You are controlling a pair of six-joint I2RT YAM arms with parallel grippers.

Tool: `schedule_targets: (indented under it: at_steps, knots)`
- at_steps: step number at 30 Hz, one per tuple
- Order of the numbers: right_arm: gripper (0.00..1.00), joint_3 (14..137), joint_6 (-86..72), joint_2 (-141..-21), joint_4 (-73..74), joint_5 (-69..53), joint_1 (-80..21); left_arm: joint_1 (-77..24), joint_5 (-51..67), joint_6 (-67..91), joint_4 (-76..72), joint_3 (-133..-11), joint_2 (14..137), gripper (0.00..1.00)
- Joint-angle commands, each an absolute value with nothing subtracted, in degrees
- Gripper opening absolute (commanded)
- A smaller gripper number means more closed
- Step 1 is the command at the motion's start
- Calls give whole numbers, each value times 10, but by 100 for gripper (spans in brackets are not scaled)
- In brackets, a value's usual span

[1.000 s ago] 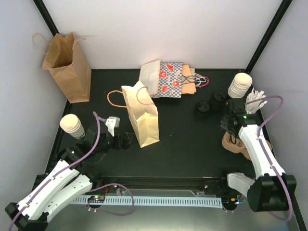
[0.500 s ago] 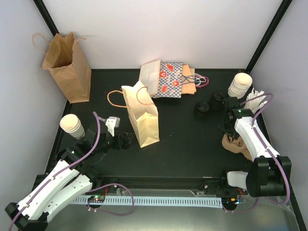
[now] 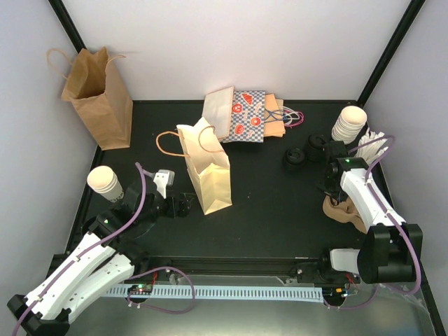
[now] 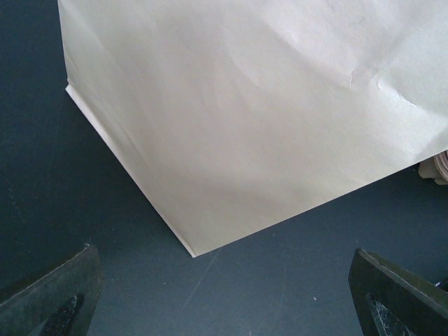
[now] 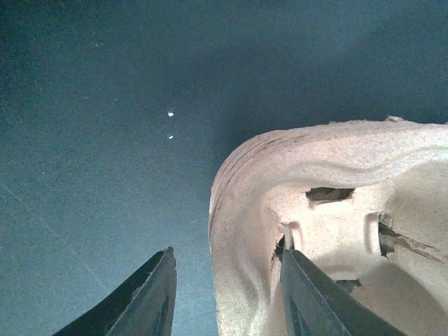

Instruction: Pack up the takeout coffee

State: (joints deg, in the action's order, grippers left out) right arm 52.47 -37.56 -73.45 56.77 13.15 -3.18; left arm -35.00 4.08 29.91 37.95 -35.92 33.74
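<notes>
Cups [image 3: 349, 124] overhead only, right gripper [image 5: 227, 260] straddling tray [image 5: 350, 196]

Brown bag [image 3: 101, 105] upright far left, cream bag [image 3: 210, 178] centre, pulp tray [image 5: 329, 168] right

Left arm [image 3: 77, 269] and right arm [image 3: 371, 203]: white shell links, black joints, black base blocks. A purple cable [image 3: 143, 192] loops loosely along each arm. Small green light [image 3: 348, 162] on the right arm's wrist housing. Left gripper [image 4: 222, 250] and right gripper [image 5: 227, 250]: matte black wedge-shaped fingers [image 5: 143, 301], tapering to the tips.
</notes>
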Motion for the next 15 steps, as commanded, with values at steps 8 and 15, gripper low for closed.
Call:
schedule_targets:
  at_steps: [8, 15]
  knots:
    - [30, 550, -372, -730, 583, 137, -30, -352, 42, 288, 374, -373, 332, 99]
    - [30, 545, -373, -741, 578, 141, -30, -351, 43, 287, 375, -373, 332, 99]
